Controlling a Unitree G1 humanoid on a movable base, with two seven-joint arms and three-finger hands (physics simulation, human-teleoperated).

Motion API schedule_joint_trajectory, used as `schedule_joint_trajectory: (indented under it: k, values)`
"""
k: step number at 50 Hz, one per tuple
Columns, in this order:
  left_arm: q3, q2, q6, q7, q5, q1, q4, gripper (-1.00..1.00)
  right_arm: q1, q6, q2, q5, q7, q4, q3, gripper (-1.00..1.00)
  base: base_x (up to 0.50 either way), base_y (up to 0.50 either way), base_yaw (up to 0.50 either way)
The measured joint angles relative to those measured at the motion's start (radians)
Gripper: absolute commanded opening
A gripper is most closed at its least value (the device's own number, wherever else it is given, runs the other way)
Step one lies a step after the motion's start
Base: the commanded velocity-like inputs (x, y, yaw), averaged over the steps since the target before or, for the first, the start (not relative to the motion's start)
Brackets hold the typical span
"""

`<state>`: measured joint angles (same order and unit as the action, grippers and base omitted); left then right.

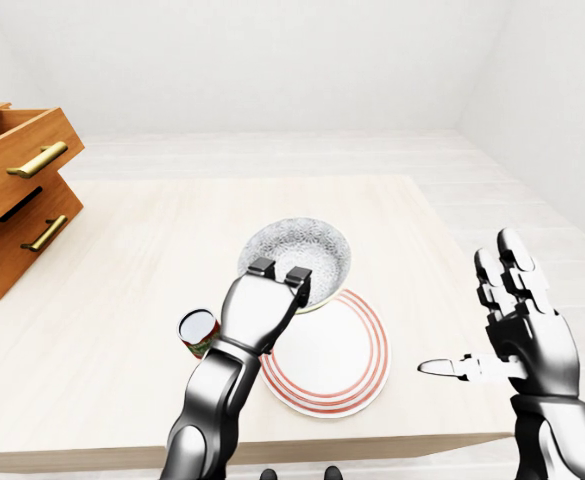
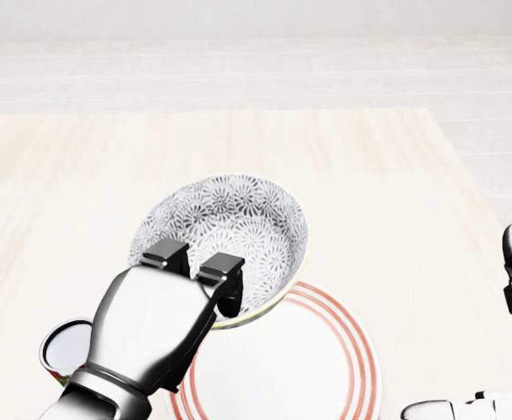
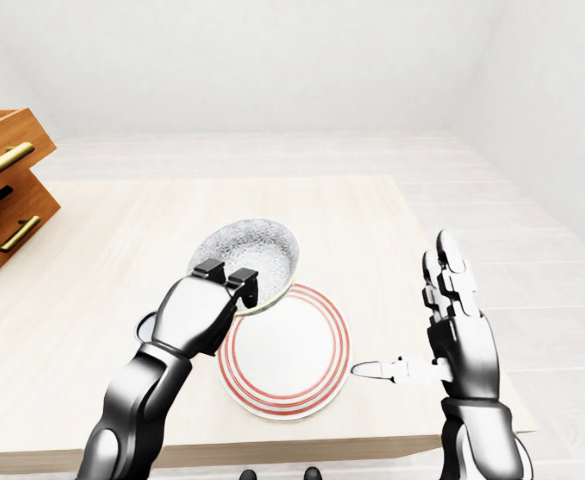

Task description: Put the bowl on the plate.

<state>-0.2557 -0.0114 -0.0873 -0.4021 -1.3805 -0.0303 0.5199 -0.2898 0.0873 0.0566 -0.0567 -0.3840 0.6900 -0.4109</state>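
The left hand [image 2: 190,267] had its fingers clamped over the near rim of the bowl [image 2: 229,232], which sat tilted over the plate's [image 2: 326,367] far-left edge. The right hand [image 1: 517,320] hung wide open, well right of both.

Our left hand [image 2: 190,276] hides the bowl's [image 2: 229,229] near rim and most of a can [image 1: 199,331]; the head view's bottom edge crops the plate [image 2: 299,372].
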Motion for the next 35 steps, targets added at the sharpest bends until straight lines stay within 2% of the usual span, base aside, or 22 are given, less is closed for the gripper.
schedule_joint_trajectory:
  k: [35]
  values:
    - [-0.137,0.001,0.0,0.179,-0.071,-0.066,-0.152,-1.0,-0.016,0.0,0.017,-0.016,-0.039,-0.005,-0.031,1.0,0.0,0.0,0.0]
